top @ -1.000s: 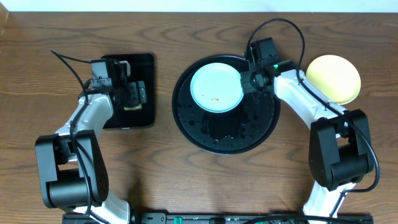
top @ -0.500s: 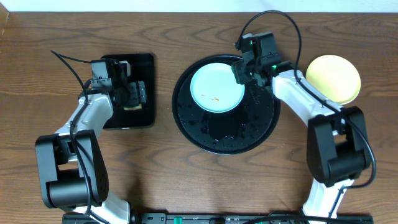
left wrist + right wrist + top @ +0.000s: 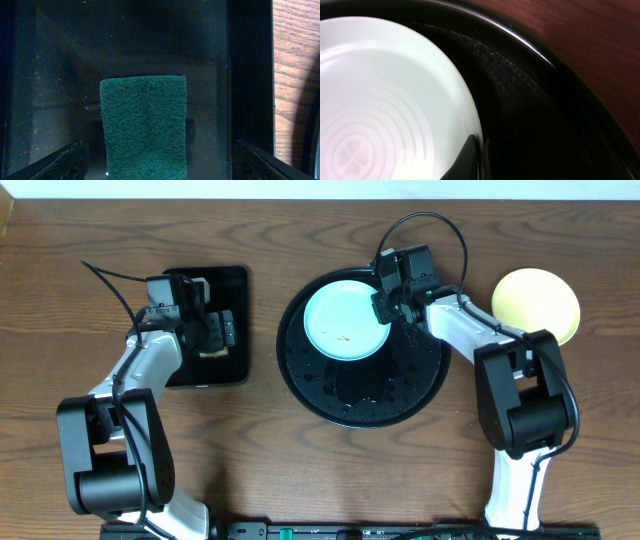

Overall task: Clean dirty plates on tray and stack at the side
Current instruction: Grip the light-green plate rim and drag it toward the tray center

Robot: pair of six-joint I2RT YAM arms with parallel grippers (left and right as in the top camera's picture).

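Two plates are showing: one mint-blue plate is lying on the round tray, with the right gripper at its rim and its grip impossible to tell; one yellow plate is sitting on the table, while the left gripper is gaping over one green sponge

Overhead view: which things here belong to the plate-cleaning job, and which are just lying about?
Job: pale blue plate, yellow plate, round black tray, and probably the green scrubbing pad.
Just there: small rectangular black tray under the pad, wooden table.
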